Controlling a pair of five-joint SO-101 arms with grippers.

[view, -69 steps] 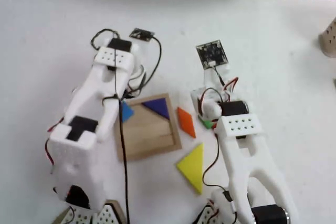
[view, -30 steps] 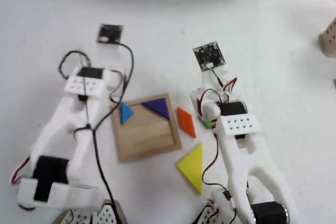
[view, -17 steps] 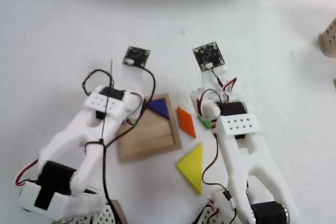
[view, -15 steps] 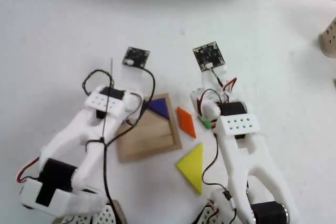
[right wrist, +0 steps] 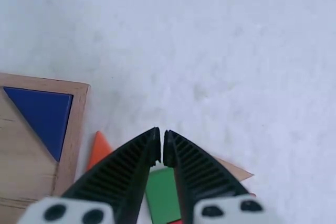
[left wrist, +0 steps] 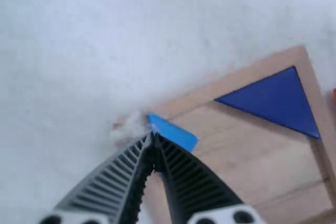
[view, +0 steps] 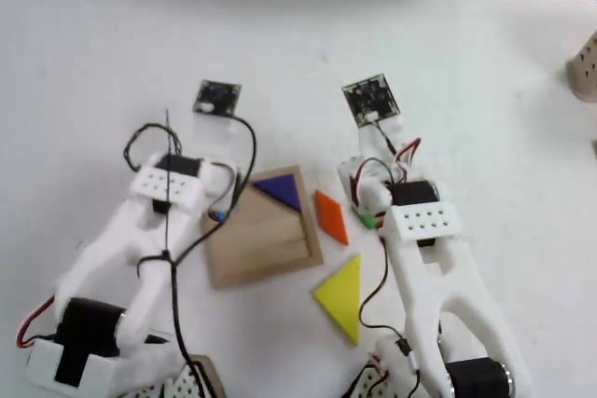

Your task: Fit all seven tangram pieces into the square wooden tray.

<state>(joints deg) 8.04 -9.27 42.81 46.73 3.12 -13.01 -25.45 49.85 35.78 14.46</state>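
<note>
White table (view: 466, 62) carries a wooden tray (view: 270, 241). Left gripper (left wrist: 153, 139) closed over light blue piece (left wrist: 173, 132) at tray's corner; right gripper (right wrist: 161, 148) closed above green piece (right wrist: 163, 198).

The light blue piece (left wrist: 173, 132) is partly under the left gripper (left wrist: 153, 139), whose closed tips cover its near corner; from above only a sliver shows at the tray's (view: 270, 249) nine o'clock edge, beneath the wrist. The green piece (right wrist: 161, 195) sits mostly behind the right gripper (right wrist: 160, 135), its outline unreadable. Beside it a tan corner (right wrist: 235, 171), possibly another piece, pokes out. The orange piece (right wrist: 97, 148) is half covered too. Far out at three o'clock, a wooden object (view: 586, 67) is cut off by the frame.
</note>
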